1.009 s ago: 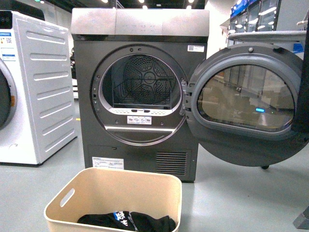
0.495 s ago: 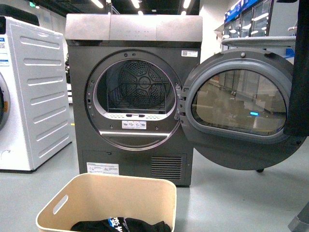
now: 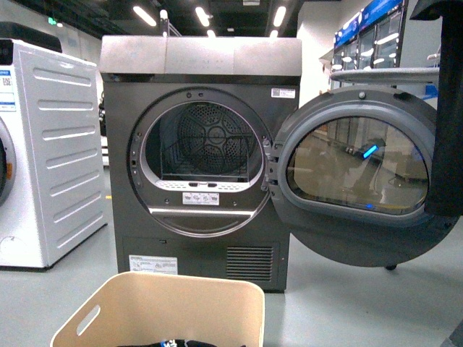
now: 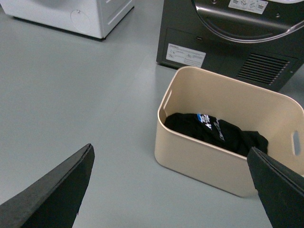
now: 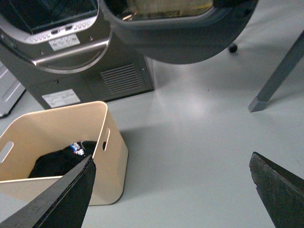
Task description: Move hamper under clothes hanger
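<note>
Hamper [image 3: 189, 309] sits lower in view, lengthwise along dryer [image 3: 202, 253]

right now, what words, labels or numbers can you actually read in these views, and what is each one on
Nothing is sharp enough to quote.
dryer, lower-panel sticker: print too small.
drum-rim sticker: too small.
upper front sticker: too small.
black garment in the hamper: white and blue lettering, blurred.
white machine, blue label: blurred.
</note>
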`<act>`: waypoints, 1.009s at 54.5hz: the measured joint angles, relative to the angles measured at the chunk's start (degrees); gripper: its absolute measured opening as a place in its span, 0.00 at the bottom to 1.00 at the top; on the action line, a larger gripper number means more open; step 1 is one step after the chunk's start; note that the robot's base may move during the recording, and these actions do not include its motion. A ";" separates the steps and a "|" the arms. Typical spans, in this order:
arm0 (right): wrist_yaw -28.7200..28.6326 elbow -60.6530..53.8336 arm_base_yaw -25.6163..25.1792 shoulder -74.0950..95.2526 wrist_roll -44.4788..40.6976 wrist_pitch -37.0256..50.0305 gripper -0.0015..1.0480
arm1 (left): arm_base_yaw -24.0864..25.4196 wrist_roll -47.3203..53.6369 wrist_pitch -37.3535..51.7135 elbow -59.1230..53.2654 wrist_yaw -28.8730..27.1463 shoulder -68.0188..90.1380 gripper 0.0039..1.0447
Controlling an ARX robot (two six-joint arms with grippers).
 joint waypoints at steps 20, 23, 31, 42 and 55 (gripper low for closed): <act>-0.44 38.69 7.82 45.27 0.33 -11.39 0.92 | 5.88 8.70 3.23 29.42 10.05 45.64 0.94; 0.17 44.30 9.05 50.38 0.61 -13.81 0.92 | 5.90 8.63 2.93 32.59 10.03 49.94 0.94; 1.27 55.21 11.30 61.07 1.05 -18.80 0.92 | 6.08 7.02 1.42 39.06 10.36 56.72 0.94; 2.97 66.79 12.41 71.17 1.66 -24.85 0.92 | 6.67 4.92 -1.18 45.79 11.15 63.69 0.94; 4.48 75.43 13.92 77.37 2.38 -29.29 0.92 | 6.69 9.79 -2.05 50.27 10.86 70.25 0.94</act>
